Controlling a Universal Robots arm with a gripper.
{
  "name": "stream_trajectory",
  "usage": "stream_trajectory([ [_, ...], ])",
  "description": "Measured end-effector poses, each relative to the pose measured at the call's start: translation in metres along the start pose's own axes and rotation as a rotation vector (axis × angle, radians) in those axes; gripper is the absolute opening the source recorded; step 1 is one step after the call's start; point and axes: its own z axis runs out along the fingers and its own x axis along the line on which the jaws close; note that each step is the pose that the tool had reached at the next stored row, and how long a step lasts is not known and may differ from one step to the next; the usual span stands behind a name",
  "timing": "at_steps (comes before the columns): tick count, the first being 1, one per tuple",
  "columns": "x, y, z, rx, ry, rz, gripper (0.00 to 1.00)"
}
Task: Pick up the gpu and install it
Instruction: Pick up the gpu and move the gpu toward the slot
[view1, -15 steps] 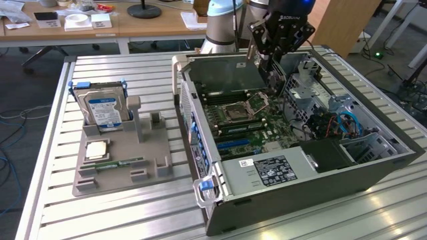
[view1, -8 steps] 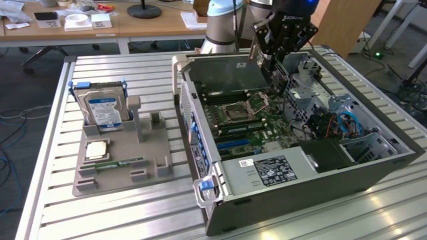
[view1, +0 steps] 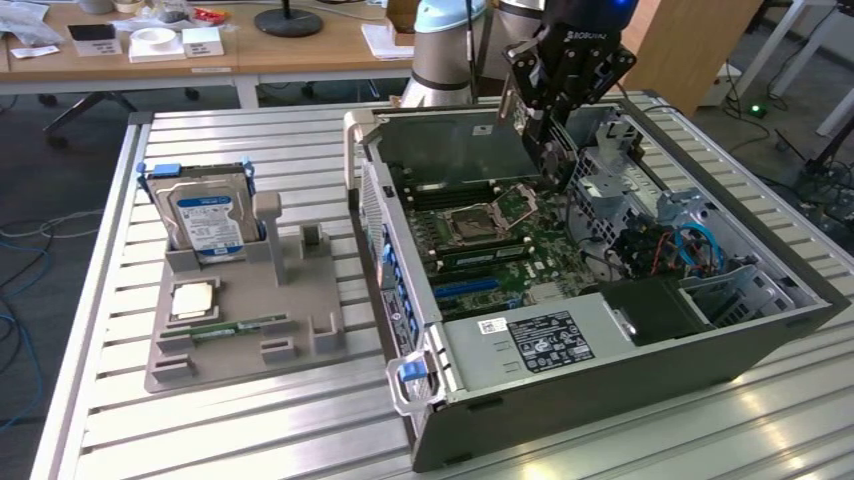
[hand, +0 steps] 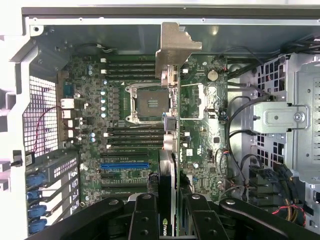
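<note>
Bright even daylight; glare on metal table (view1: 747, 420) slats, exterior view's right; case (view1: 601, 400) interior dimmer.

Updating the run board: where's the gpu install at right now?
Done: the gpu is picked up, off the grey parts tray. In hand: the gripper is shut on it, holding it edge-down over the motherboard inside the open case. Left: seating it; the blue slot is bare, so the card is not installed yet.

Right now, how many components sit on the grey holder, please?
3: hard drive upright at the far end, processor chip flat mid-holder, RAM stick near the front; none seems hidden.
</note>
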Motion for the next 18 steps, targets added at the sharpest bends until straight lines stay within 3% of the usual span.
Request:
stream_trajectory([
  [18,-0.015,0.0006,0.0007,0.0000,0.0000,0.000,0.26],
])
